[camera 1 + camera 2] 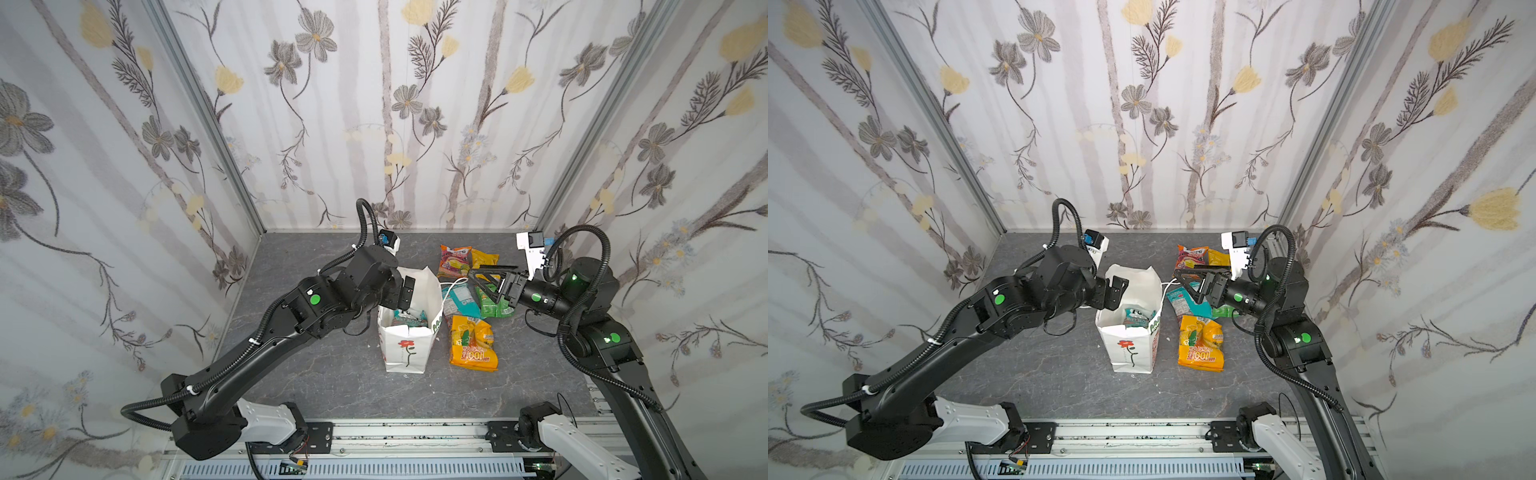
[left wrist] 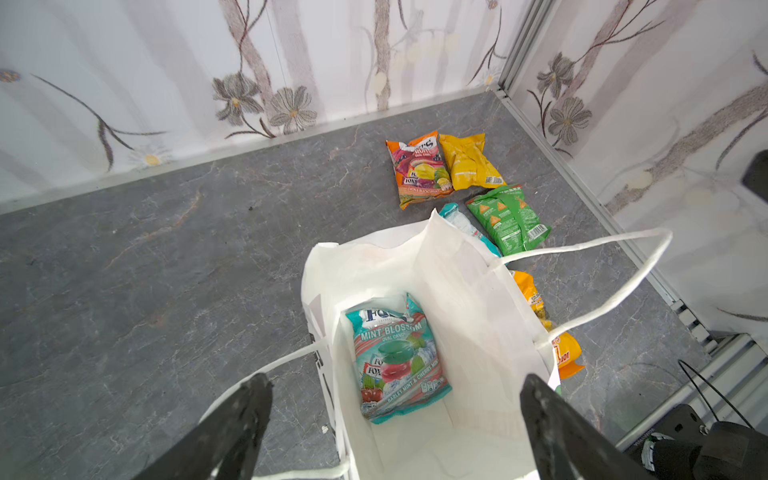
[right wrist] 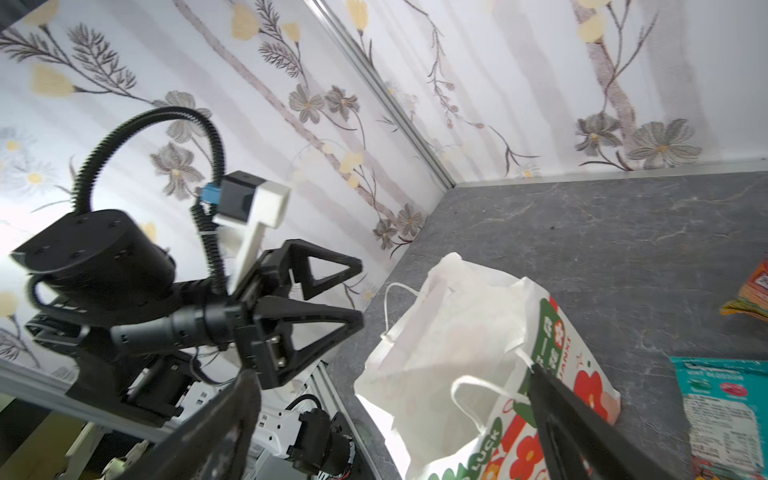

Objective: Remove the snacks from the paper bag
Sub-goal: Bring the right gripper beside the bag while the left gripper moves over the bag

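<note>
Hanging over the open mouth of the paper bag (image 1: pixel 409 349), the left jaws stand spread wide with nothing between them. Straight below them, on the bag's floor, lies the light teal and red packet (image 2: pixel 395 361). In both top views only part of it shows inside the rim, and the left arm's wrist covers the rim on its side. The bag stands upright on the desk (image 1: pixel 324 374), between the two pairs of jaws.

The right jaws are wide apart too and empty, hovering above the teal packet (image 1: pixel 459 301) and the green packet (image 1: pixel 494 309) and hiding part of each. Just beyond them lie the orange-pink packet (image 1: pixel 454 261) and the yellow packet (image 1: pixel 484 257), side by side. On their near side lies the orange packet marked "100" (image 1: pixel 471 343). From the left wrist view the bag's wall cuts off most of the teal packet and half of the orange one. A white cord handle (image 2: pixel 582 247) loops out toward the right jaws. In the right wrist view one of them crosses the bag's printed side by the cord, and whether it touches cannot be told.
</note>
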Robot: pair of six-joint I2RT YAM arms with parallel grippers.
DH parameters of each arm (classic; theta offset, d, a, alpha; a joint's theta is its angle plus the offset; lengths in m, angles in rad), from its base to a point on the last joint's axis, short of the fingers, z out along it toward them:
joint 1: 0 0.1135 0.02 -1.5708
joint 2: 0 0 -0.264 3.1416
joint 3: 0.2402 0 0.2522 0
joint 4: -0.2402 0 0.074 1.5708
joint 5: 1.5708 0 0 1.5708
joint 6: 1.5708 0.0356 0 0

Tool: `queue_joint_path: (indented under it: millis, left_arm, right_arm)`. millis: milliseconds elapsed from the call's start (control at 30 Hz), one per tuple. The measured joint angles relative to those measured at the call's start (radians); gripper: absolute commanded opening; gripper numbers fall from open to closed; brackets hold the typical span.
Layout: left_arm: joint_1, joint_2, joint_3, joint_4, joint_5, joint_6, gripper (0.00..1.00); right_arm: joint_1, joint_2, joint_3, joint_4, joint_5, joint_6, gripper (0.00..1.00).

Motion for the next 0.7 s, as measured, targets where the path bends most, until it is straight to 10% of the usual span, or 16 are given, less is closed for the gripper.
queue_joint_path:
  millis: [700]
  left_arm:
    - [0.055, 0.273, 0.069, -0.054, 0.256, -0.036, 0.79]
  right_arm:
    - [0.197, 0.085, 0.114, -0.208, 0.047, -0.113, 0.99]
